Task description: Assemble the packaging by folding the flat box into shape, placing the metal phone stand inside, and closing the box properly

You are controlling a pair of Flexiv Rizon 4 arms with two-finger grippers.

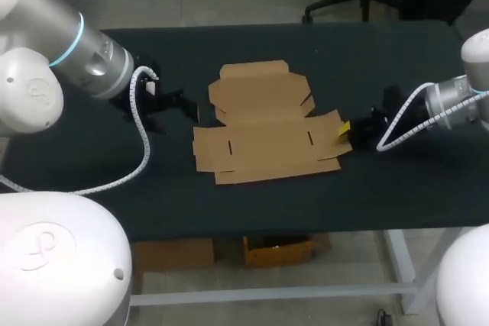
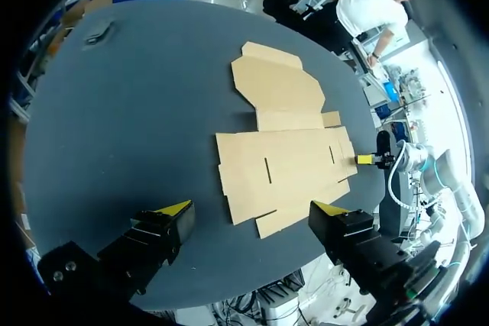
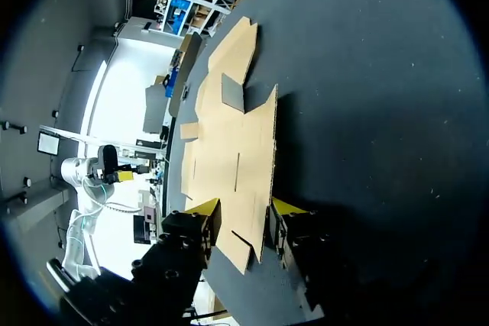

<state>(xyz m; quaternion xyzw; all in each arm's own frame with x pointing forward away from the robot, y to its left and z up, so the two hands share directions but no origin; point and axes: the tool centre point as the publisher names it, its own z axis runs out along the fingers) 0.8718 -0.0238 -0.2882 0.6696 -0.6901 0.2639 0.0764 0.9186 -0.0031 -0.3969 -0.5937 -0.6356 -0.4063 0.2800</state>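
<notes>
The flat brown cardboard box lies unfolded in the middle of the black table, its flaps spread out. My right gripper sits at the box's right edge. In the right wrist view its fingers stand a little apart, with the corner of the box between them and a gap on each side. My left gripper hovers above the table just left of the box; in the left wrist view it is wide open and holds nothing, the box ahead of it. No metal phone stand is clearly visible.
A small dark object lies on the table near its far edge, well away from the box; I cannot tell what it is. Bare black table surrounds the box on all sides.
</notes>
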